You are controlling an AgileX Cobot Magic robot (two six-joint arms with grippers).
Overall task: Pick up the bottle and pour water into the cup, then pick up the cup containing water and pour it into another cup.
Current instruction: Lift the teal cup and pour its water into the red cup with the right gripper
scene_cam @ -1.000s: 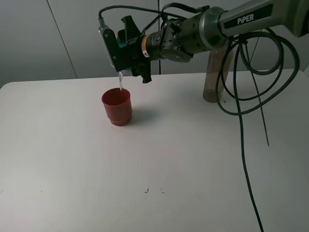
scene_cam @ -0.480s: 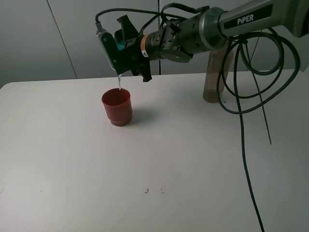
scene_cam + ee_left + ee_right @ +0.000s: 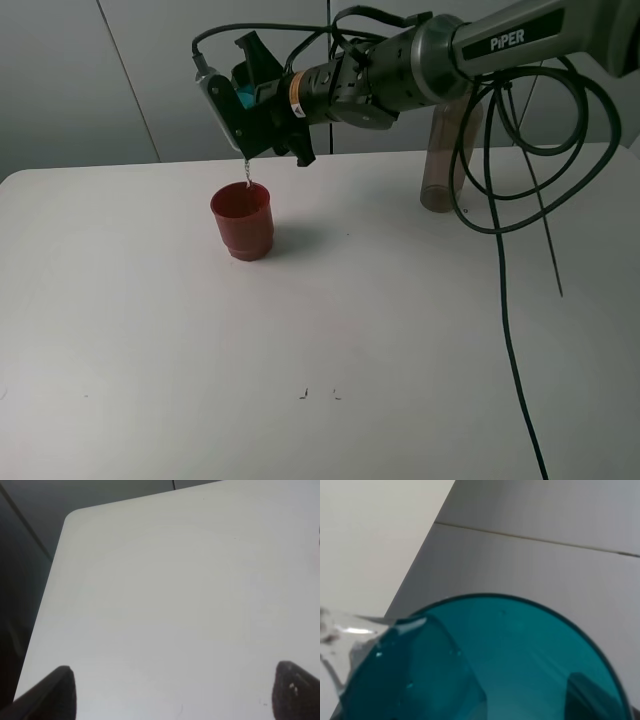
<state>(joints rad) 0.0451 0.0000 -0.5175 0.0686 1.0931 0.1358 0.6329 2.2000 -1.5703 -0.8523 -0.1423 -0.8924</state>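
The table (image 3: pixel 150 330) is white with rounded corners, set before a grey panelled wall.

The left gripper (image 3: pixel 172 692) shows only in its own wrist view, as two dark fingertips (image 3: pixel 57 692) standing far apart over bare tabletop, so its jaws are open and hold nothing.

Left of the middle of the table stands the red cup (image 3: pixel 242 221), upright, its mouth open to the top. A thin stream of water (image 3: pixel 247 172) falls into it from directly above.

Over the red cup hangs the right gripper (image 3: pixel 247 105), reached across from the right side on a long arm (image 3: pixel 500 45) marked PiPER. Its jaws are closed on the teal cup (image 3: pixel 246 93), which is tipped over so that its rim points down toward the red cup. In the high view only a sliver of teal shows between the black fingers. The right wrist view looks into the teal cup's (image 3: pixel 490 665) mouth, where water gathers at the lip and spills off one edge.

The bottle (image 3: pixel 444 150) stands upright at the back right of the table, well apart from both cups and partly hidden behind the arm's black cables (image 3: pixel 505 260), which loop down across the table's right side.
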